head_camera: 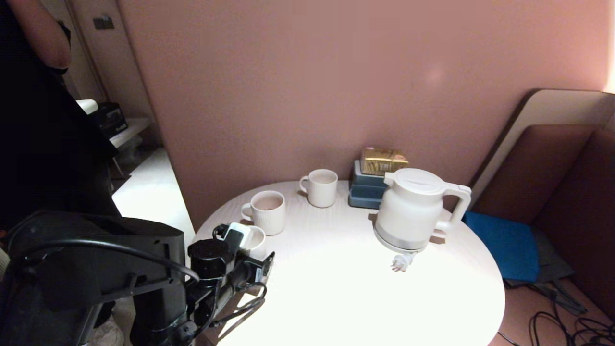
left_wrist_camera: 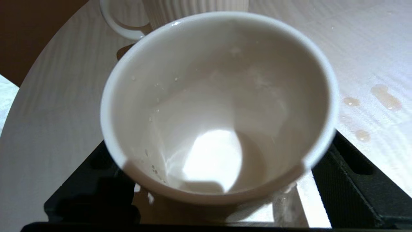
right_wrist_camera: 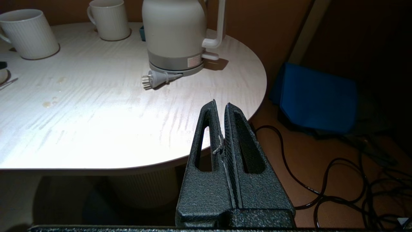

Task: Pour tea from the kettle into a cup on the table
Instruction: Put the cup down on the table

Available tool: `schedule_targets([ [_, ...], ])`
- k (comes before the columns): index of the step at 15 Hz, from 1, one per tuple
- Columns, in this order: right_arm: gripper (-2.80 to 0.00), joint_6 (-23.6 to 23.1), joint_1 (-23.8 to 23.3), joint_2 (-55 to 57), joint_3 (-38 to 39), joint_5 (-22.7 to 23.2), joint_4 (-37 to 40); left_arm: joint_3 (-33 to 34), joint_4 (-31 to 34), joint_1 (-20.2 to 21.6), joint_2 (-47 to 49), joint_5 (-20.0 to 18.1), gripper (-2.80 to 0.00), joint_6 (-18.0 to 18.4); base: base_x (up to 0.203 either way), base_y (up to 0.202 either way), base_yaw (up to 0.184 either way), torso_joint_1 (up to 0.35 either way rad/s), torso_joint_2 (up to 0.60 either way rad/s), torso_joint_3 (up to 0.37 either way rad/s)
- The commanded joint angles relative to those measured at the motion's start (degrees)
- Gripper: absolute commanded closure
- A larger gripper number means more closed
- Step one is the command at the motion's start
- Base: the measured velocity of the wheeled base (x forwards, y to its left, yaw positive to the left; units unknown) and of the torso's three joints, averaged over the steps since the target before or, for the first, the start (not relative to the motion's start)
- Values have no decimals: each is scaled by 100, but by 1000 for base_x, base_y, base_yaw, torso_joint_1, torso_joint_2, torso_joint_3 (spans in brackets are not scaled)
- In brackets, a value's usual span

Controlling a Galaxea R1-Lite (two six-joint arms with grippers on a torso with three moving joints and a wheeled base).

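The squat white plastic kettle (head_camera: 413, 209) stands on the round white tabletop (head_camera: 336, 298), right of centre, its plug beside it. At the near left edge, the left hand (left_wrist_camera: 212, 193) brackets a smooth white cup (left_wrist_camera: 219, 106), fingers (left_wrist_camera: 351, 183) spread wide. The right hand (right_wrist_camera: 222, 109), pressed together and empty, hangs off the near right rim.

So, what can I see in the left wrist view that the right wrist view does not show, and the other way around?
Only the left wrist view shows the inside of the smooth cup between the left gripper's fingers, with only a little liquid at the bottom. Only the right wrist view shows the kettle, its plug, the far mug and the right gripper, shut and empty. Both show the table, the drops and the ribbed mug.
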Motion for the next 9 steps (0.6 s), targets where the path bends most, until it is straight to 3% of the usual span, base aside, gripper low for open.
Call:
schedule_targets([
  [1, 0, 0, 1, 7, 0, -3, -1, 111, -215, 3, -150, 7, -280, -26, 0, 0, 0, 0, 0, 0],
  [9, 0, 0, 1, 7, 2, -3, -1, 1038, -193, 85, -1259, -17, -280, -100, 0, 0, 0, 0, 0, 0],
])
